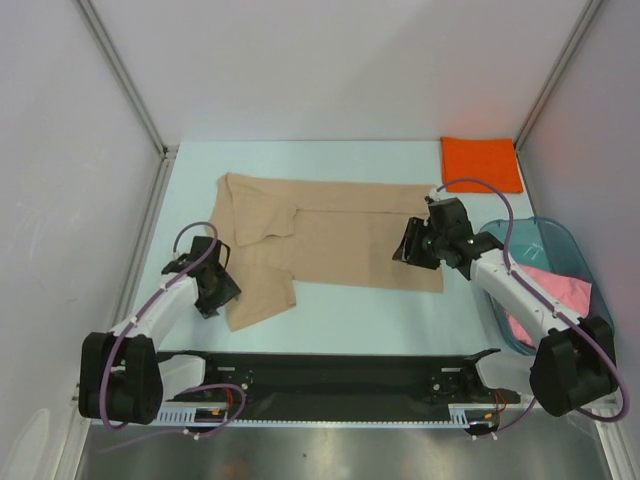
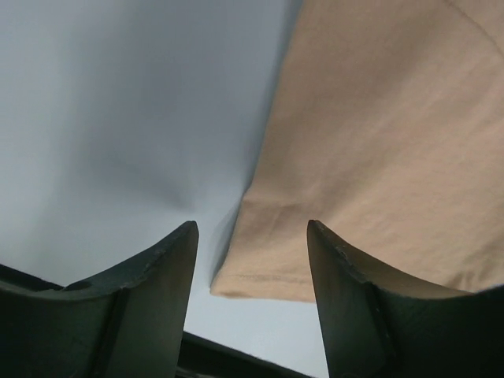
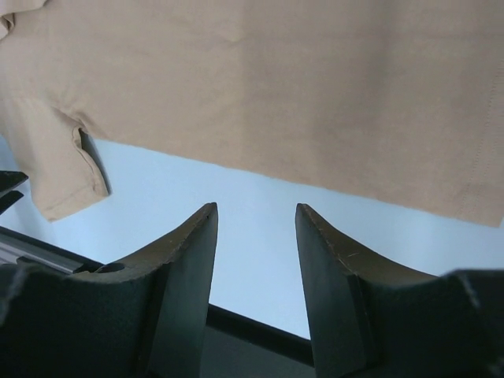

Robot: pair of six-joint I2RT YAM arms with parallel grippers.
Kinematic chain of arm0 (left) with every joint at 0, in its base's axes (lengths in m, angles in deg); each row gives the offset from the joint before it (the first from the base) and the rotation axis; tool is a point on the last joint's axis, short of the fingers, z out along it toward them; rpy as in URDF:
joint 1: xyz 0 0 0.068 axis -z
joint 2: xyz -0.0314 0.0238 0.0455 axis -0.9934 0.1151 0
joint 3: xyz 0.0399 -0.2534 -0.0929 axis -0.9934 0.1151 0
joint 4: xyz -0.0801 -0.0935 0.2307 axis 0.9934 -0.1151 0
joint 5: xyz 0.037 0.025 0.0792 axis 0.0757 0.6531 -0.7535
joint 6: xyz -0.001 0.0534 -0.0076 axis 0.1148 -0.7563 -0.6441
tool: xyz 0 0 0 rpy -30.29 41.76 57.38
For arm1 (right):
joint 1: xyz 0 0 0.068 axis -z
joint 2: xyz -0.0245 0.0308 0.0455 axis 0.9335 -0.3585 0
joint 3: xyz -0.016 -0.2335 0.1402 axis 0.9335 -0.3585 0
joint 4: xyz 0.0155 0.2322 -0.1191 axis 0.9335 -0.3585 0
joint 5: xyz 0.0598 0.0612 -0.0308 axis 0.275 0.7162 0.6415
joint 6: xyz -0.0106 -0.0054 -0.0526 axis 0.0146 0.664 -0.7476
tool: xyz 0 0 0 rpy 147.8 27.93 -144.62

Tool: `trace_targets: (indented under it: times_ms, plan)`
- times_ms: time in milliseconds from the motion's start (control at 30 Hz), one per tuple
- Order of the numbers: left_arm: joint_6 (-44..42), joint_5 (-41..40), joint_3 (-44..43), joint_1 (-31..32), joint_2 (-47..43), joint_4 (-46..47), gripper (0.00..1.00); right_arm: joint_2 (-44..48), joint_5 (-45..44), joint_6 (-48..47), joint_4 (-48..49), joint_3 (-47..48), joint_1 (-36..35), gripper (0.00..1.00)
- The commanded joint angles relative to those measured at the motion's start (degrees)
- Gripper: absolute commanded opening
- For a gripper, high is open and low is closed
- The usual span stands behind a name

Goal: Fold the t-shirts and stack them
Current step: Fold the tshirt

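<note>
A tan t-shirt [image 1: 340, 235] lies spread across the middle of the table, with one sleeve folded over near its left end. My left gripper [image 1: 226, 288] is open at the shirt's near-left corner. In the left wrist view that hem corner [image 2: 264, 272] lies between the left gripper's [image 2: 252, 230] jaws, which do not touch it. My right gripper [image 1: 404, 250] is open over the shirt's right end. The right gripper [image 3: 256, 209] shows only bare table between its fingers, with the tan shirt's edge [image 3: 268, 79] just beyond. A folded orange t-shirt [image 1: 480, 163] lies at the back right. A pink t-shirt [image 1: 555, 288] lies in the tub.
A translucent teal tub [image 1: 545, 232] stands at the right edge beside my right arm. A black rail [image 1: 340, 375] runs along the table's near edge between the arm bases. White walls and metal posts [image 1: 125, 75] close the left, back and right.
</note>
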Motion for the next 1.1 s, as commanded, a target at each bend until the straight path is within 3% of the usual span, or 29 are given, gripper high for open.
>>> trace_targets:
  times_ms: [0,400,500,633,700,733,800,833,1067]
  plan:
    - [2.01,-2.61,-0.21,0.48,0.56,6.33,0.62,3.73,0.65,-1.76,0.36,-1.25,1.41,0.50]
    - [2.18,-2.87,1.37,0.48,4.51,10.29,0.52,4.88,0.65,-1.24,-0.87,-1.08,3.35,0.49]
    - [1.65,-3.13,1.54,0.48,5.39,10.29,0.47,4.88,-0.66,-0.80,-2.18,-0.56,3.44,0.49]
    - [-0.01,-3.57,1.89,0.48,4.52,11.70,0.29,4.88,-4.97,1.83,-5.87,-0.38,3.79,0.50]
    - [-1.06,-3.66,2.25,0.48,3.55,12.58,0.21,4.27,-6.29,4.64,-7.36,-0.73,4.40,0.51]
    - [-1.25,-3.23,2.16,0.48,3.11,12.49,0.11,4.09,-7.08,5.95,-8.33,-1.08,4.58,0.51]
    - [-2.29,-2.26,2.25,0.48,2.06,12.93,0.08,4.35,-8.31,10.42,-8.43,-3.26,5.02,0.52]
    - [-2.56,-1.73,2.60,0.48,0.75,12.93,0.01,4.70,-11.45,12.80,-9.12,-4.06,5.72,0.52]
    - [-3.62,1.08,4.00,0.48,-6.82,13.90,0.00,6.73,-21.75,31.96,-10.10,-9.25,5.46,0.51]
